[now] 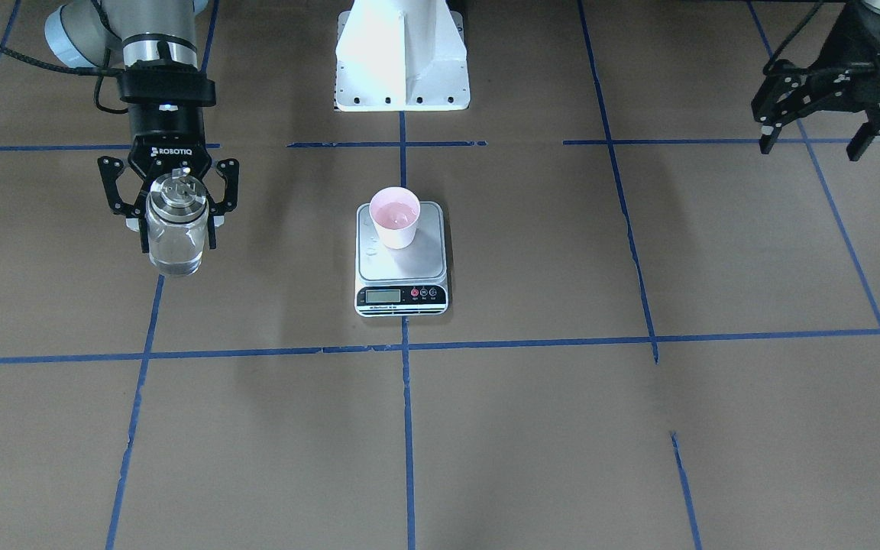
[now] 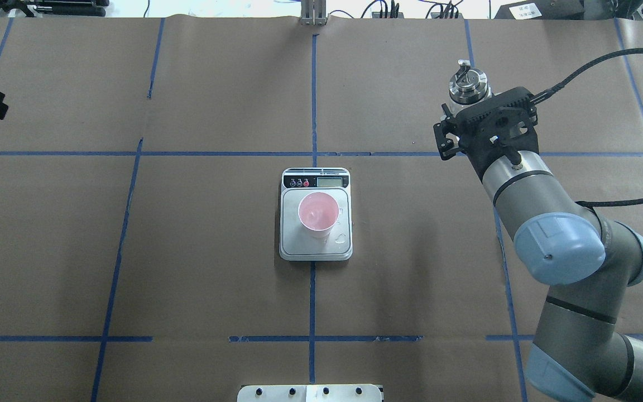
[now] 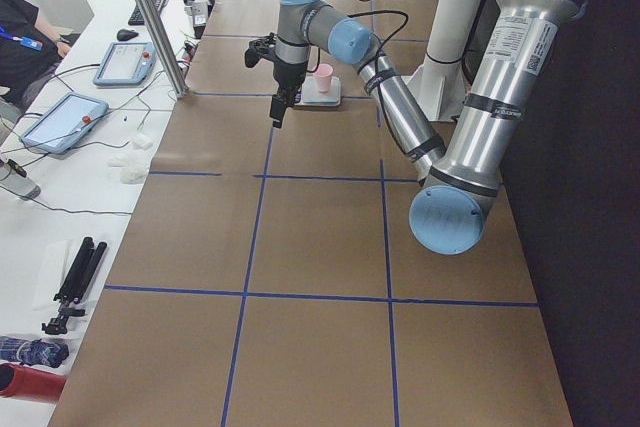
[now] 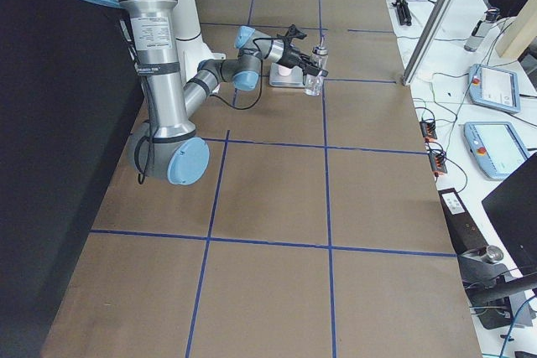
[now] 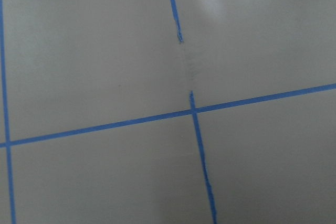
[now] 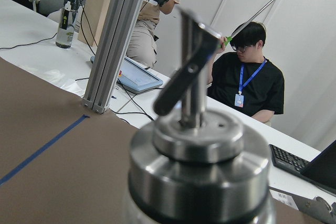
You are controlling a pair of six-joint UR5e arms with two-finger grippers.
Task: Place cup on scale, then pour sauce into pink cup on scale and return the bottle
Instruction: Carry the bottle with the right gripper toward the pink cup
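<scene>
The pink cup (image 1: 396,216) stands upright on the back part of the scale (image 1: 418,261), near the table's middle; it also shows in the overhead view (image 2: 318,212). My right gripper (image 1: 177,238) is shut on the clear glass bottle (image 1: 175,243), which is upright with its metal spout on top, far to the scale's side. The bottle's collar fills the right wrist view (image 6: 199,150). Its base is clear of the table. My left gripper (image 1: 813,149) is open and empty, high over the opposite side of the table.
A few clear drops (image 2: 341,239) lie on the scale's plate beside the cup. The white robot base (image 1: 402,61) stands behind the scale. Blue tape lines (image 5: 194,109) grid the brown paper. People and tablets (image 6: 139,80) are past the far edge.
</scene>
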